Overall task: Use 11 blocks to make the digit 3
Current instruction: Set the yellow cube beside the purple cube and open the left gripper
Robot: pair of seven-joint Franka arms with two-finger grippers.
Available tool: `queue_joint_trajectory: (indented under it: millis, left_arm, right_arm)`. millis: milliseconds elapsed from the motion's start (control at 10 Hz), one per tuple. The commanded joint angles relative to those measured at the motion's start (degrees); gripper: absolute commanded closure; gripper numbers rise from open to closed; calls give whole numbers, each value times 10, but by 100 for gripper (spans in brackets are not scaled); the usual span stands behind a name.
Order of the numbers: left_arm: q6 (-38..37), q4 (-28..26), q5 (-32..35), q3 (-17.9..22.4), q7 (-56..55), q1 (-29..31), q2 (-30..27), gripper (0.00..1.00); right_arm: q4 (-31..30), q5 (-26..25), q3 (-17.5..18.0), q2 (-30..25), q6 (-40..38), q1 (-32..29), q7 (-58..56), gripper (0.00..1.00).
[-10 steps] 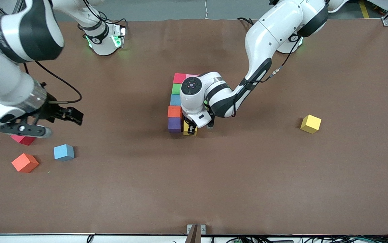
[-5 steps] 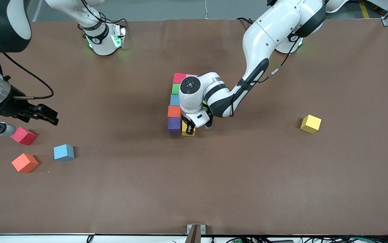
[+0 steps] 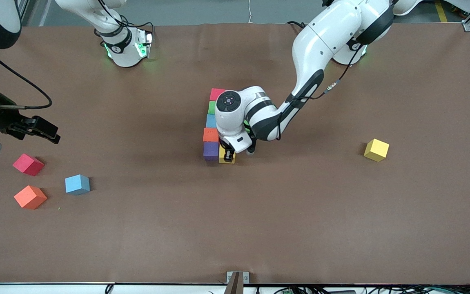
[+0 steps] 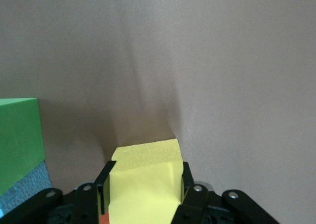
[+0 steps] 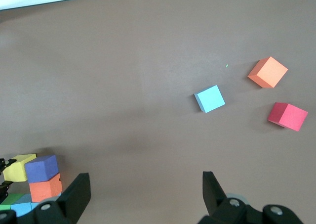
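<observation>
Two arms had shifted since a second before: the right arm had drawn back toward its own end of the tabletop [image 3: 341, 228], so the right pincer [image 3: 34, 131], which had hung over the red block [image 3: 28, 164], now stood clear of it, fingers wide apart and holding nothing. The left pincer [image 3: 228, 155] had edged slightly toward the purple block [image 3: 211, 150], still clamped on a yellow block [image 3: 227, 157] resting on the tabletop just beside the purple one; the left wrist view showed the yellow block [image 4: 144, 182] squeezed between the two fingers [image 4: 104, 184].

A column of blocks ran away from the front camera: purple, then orange [image 3: 210, 134], light blue [image 3: 211, 121], green [image 3: 211, 107] and red [image 3: 217, 94], touching one another, with the left arm covering whatever lay beside them.

Loose blocks had not moved: the red one, a light blue one [image 3: 77, 184] and an orange one [image 3: 30, 197] lay near each other at the right arm's end, and a second yellow block [image 3: 376, 150] sat alone toward the left arm's end.

No readable writing or brand showed on the blocks or the tabletop
</observation>
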Motion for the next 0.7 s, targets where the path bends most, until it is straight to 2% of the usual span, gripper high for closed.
queue_joint_trajectory:
  millis: [0,100,200,300,399,599]
  left_arm:
    - [2,10,-5,9,-6,-15,9,80]
    - [2,10,-5,9,-6,-15,12,70]
    - [2,10,-4,9,-6,-15,12,43]
    - [2,10,-3,10,-6,-15,12,0]
    - [1,10,-5,9,-8,-15,9,0]
    - [-7,10,-6,9,-9,-14,-11,0]
  right_arm:
    - [-12,7,7,-20,-8,-17,-7,0]
    - [-14,8,14,-24,-8,-28,-8,0]
    - [-27,13,21,-34,-7,-39,-8,0]
    - [-30,17,22,-38,-6,-40,-11,0]
    - [-30,17,27,-38,-7,-46,-11,0]
    - [-30,17,63,-38,-5,-78,-11,0]
